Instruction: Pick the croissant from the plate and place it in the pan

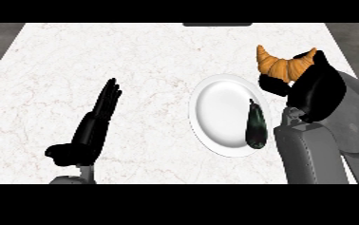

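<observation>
Right hand [319, 91] right of the plate [221, 110] grasps the croissant [280, 67], mostly sticking out, so it may slip mid-carry; left hand [98, 119] open.

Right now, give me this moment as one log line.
right robot hand: shut on croissant, off plate | left robot hand: open, resting | plate: dark vegetable on it

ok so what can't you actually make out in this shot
- Pan: shows only in part in the head view, at the right edge; the right hand and its forearm cover the counter on its right side, and the edge cuts the rest.
- Croissant: its lower part is hidden by the fingers curled round it.
- Dark slab at the counter's far edge: cut off by the view's top, so what it is cannot be told.
</observation>
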